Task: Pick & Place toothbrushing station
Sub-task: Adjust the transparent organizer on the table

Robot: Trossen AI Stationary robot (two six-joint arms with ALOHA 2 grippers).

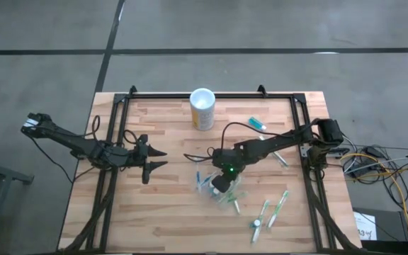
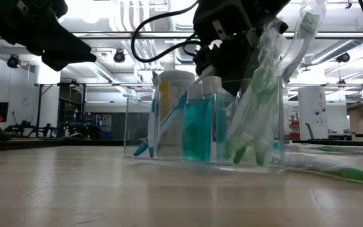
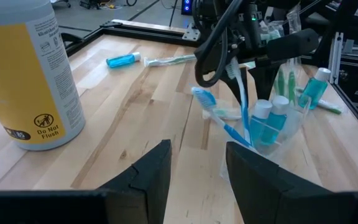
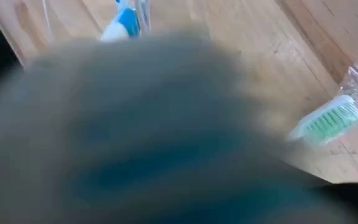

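Note:
The toothbrushing station [image 1: 223,193] is a clear plastic holder standing right of the table's middle. In the low view the station [image 2: 137,126] holds two blue bottles [image 2: 199,123], two blue toothbrushes [image 2: 162,123] and wrapped green toothbrushes [image 2: 257,107] that lean against its rim. My right gripper [image 1: 222,182] hangs right above the station [image 3: 278,134], slanting down from the right. A blurred grey and teal mass fills its wrist view. My left gripper [image 1: 164,159] waits open at the table's left, pointing at the holder, with nothing between its fingers [image 3: 148,180].
A yellow canister with a white rim [image 1: 202,108] stands at the far middle. A small blue bottle [image 1: 257,124] lies far right. Loose wrapped toothbrushes lie right of the holder [image 1: 280,159] and near the front right [image 1: 271,211]. A black frame [image 1: 307,163] borders the table.

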